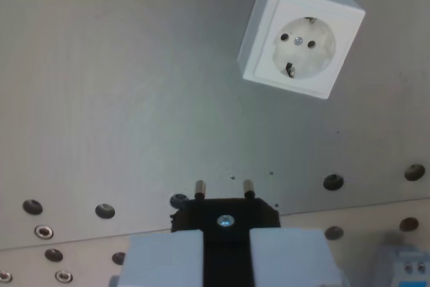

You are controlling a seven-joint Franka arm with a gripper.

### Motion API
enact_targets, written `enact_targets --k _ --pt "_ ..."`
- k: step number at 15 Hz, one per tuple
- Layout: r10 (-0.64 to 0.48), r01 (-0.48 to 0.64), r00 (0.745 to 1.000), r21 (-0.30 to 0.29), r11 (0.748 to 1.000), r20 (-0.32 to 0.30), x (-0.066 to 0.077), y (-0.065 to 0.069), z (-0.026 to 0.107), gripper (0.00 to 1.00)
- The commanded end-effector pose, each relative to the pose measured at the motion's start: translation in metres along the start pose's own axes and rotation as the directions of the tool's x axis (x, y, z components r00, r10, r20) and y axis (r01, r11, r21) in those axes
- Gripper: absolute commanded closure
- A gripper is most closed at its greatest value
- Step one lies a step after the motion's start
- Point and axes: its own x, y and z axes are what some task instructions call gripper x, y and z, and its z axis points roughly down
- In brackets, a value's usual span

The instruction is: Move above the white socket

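Observation:
The white socket [300,35] is a square box with a round recess, a centre screw and two earth clips. It sits on the grey plate at the wrist view's upper right, rotated a little. My gripper [226,250] is at the bottom centre, its two pale fingers [164,257] shut on a black plug [225,216]. The plug's two metal pins [199,188] point forward. The plug is well below and to the left of the socket in the picture, and apart from it.
The grey plate [121,99] has a row of round holes [333,181] along its near edge. A lighter board with threaded holes [44,232] lies below it. A grey-blue device [403,267] shows at the bottom right corner.

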Motion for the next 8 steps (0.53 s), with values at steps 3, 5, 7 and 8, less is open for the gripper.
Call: enact_targets --k 3,5,7,8 --pt "0.176 -0.176 0.979 0.007 0.984 -0.099 -0.001 0.013 0.027 1.00" --pt "0.195 -0.195 0.976 0.009 0.981 -0.094 0.001 0.018 0.036 1.00" --pt "0.212 -0.211 0.973 0.012 0.977 -0.093 0.002 0.023 0.046 1.00" --pt "0.221 -0.220 0.971 0.013 0.975 -0.091 0.003 0.025 0.050 1.00"
